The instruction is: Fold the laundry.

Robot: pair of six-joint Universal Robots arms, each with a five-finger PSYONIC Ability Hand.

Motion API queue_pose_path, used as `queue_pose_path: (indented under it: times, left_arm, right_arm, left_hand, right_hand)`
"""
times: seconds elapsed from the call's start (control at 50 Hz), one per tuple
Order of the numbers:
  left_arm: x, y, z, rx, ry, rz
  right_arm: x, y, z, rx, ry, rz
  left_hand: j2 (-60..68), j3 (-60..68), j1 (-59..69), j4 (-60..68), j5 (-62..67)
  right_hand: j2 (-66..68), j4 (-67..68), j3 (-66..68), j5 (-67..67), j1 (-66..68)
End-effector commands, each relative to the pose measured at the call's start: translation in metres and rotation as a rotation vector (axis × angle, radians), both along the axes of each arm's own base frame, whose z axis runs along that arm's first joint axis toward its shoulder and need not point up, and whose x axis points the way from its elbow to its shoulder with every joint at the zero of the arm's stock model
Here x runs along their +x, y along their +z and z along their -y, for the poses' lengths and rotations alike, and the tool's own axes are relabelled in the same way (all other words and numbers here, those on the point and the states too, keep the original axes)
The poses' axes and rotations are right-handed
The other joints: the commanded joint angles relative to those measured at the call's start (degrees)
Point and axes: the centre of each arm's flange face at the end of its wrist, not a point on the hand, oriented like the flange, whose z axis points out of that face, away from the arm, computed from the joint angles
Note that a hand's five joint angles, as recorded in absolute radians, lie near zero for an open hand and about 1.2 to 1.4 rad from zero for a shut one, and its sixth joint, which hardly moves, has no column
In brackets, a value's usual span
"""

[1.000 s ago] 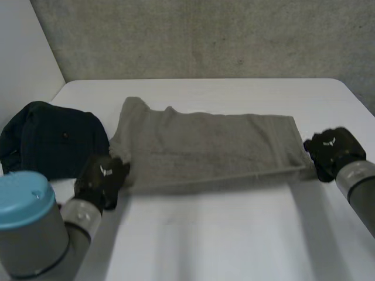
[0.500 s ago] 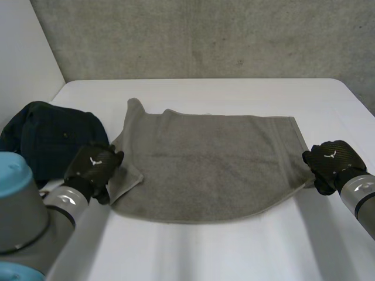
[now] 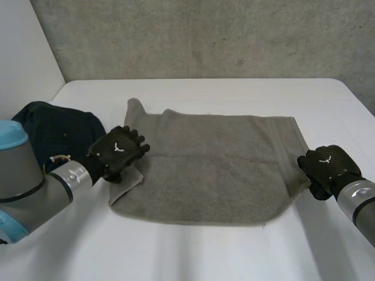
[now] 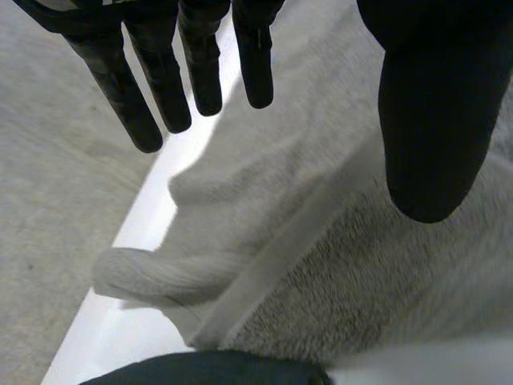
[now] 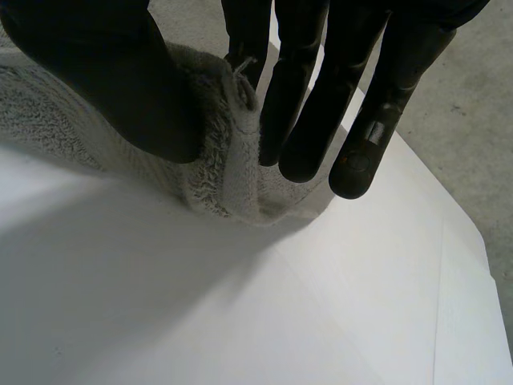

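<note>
- Now, a dark cloth (image 3: 55, 132) is being left in a heap at the far left of the white table (image 3: 193, 252), just beside the left arm. It is likely being saved for later.
- Next to it, the left hand (image 3: 120, 153) is being held over the left edge of the grey towel (image 3: 217, 170). Its fingers (image 4: 164, 88) are being held straight and spread wide, with the thumb (image 4: 433, 136) well apart. Nothing is being gripped by it.
- Just under that hand, a small corner (image 3: 128, 182) of the towel is being left turned over on itself. The hand is probably being placed there so this messy bit can be reached and made flat.
- In the middle of the table, the towel is being laid out mostly flat between the two hands, likely so a neat fold can be made.
- At the right edge of the towel, near its front corner, the right hand (image 3: 325, 170) is being closed on the cloth. A bunch of the towel's edge is being pinched between the thumb (image 5: 112, 80) and the fingers (image 5: 304, 112).
- That side is probably being held so the towel is being kept from sliding while the left side is being fixed.
- The fold itself is not yet being made, by the look of it.
</note>
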Motion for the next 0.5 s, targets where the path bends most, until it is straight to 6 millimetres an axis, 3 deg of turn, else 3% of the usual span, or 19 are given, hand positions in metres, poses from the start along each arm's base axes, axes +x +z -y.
queue_pose_path:
  times: [0.02,0.18,0.38,0.5]
  left_arm:
    - [-0.007,-0.016,0.000,0.046,-0.058,0.119]
    - [-0.008,-0.022,0.002,0.070,-0.051,0.143]
    - [-0.006,-0.021,0.006,0.059,0.002,0.164]
    - [-0.004,-0.013,0.011,0.007,0.068,0.178]
  right_arm:
    - [-0.001,-0.001,0.000,0.005,-0.002,0.000]
    - [-0.005,-0.001,0.002,0.005,-0.018,-0.002]
    - [-0.005,0.000,0.004,0.002,-0.020,-0.001]
    - [-0.012,0.004,0.012,-0.014,-0.047,-0.009]
  left_hand:
    - [8.92,9.06,9.26,8.90,8.59]
    - [20.68,20.83,21.03,20.67,20.36]
    - [55.67,55.81,56.01,55.65,55.34]
    - [57.01,57.15,57.35,57.00,56.69]
  right_hand:
    - [12.41,11.65,12.29,13.31,23.75]
    - [12.41,11.65,12.29,13.31,23.75]
    - [12.41,11.65,12.29,13.31,23.75]
    - [12.41,11.65,12.29,13.31,23.75]
